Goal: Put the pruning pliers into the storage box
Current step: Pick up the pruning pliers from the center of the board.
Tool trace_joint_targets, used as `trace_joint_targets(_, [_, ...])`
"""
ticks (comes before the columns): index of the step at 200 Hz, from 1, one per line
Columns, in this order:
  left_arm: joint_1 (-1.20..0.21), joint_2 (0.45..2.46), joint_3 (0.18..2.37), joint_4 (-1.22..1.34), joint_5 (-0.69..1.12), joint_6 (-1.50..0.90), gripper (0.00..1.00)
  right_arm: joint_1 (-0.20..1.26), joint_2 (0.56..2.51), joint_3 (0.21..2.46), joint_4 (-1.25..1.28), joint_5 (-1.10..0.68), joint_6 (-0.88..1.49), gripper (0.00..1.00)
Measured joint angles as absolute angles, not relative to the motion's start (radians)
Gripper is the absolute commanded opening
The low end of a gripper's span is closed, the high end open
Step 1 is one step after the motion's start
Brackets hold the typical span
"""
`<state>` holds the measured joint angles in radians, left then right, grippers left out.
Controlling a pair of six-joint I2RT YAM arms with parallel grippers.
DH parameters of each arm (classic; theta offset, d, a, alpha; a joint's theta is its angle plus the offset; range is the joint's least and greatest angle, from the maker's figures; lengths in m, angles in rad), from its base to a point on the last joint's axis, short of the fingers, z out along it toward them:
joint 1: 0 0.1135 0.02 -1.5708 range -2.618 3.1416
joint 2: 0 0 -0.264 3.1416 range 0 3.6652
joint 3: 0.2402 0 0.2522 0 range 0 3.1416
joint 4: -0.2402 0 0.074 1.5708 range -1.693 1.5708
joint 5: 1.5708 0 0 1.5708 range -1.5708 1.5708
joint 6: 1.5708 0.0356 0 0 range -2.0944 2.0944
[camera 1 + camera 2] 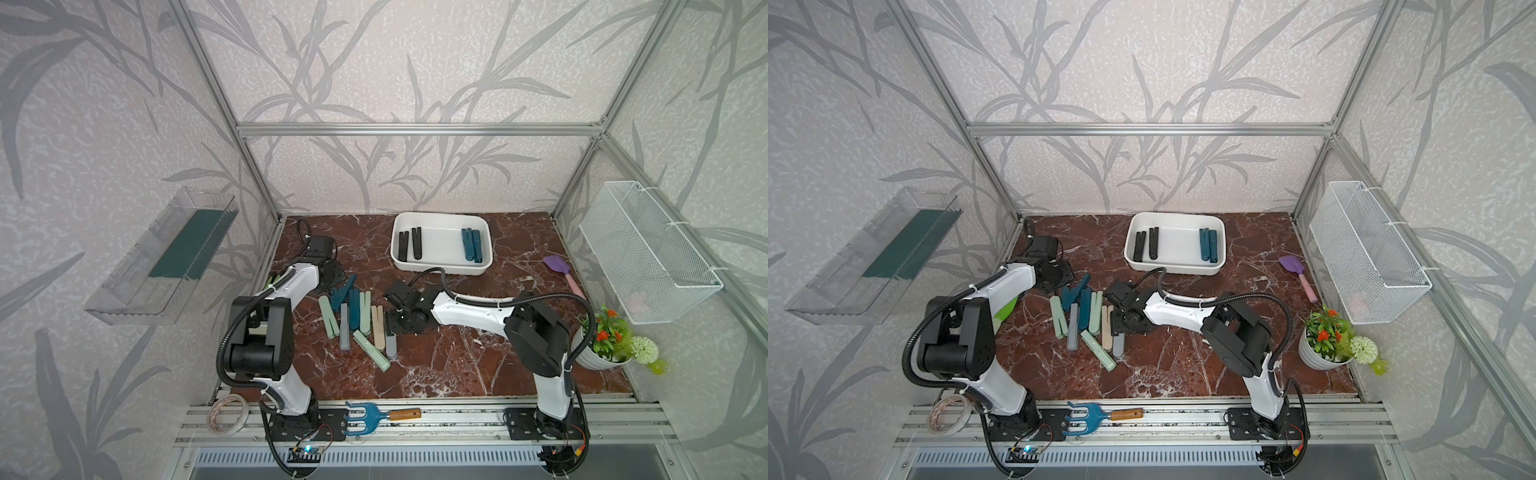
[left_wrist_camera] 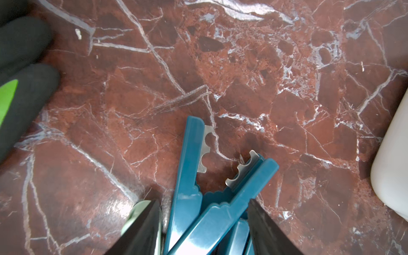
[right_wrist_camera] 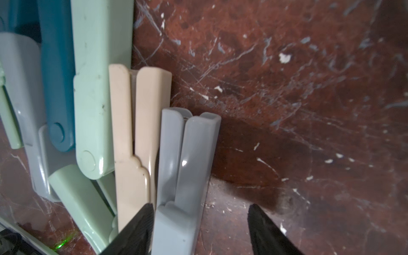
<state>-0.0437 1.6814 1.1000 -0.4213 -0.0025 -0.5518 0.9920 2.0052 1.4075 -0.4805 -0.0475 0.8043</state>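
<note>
Looking down into a booth with grey leaf wallpaper on three sides and an aluminium frame round it. Bench is red-brown marble with white veins, pretty scuffed up close. Clear bin hangs on the wall past the left edge, white wire basket past the right edge. White box sits at the back edge, a bit right of middle, with two black pliers and two teal ones lying inside. Flower pot is by the right edge. Rest of the pliers are in a loose heap left of the middle: mint, teal, beige, grey, some overlapping. Left gripper straddles a teal pair that's splayed in a V; can't tell if it's actually pinching. Right gripper is spread, grey pair right next to one finger, gap to the other. Blue rake lies on the front rail, purple spatula near the back right corner, tape roll at the front left corner.
</note>
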Motion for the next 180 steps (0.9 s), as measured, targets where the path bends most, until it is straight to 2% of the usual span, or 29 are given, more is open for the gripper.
trace_joint_targets(135, [-0.043,1.675,1.112,-0.411,0.001,-0.542,0.64,1.003,2.096,1.514,-0.588,0.023,0.747,0.61])
trace_joint_targets(180, [-0.043,1.673,1.112,-0.411,0.002,-0.541,0.64,0.996,2.096,1.513,-0.616,0.073,0.727,0.46])
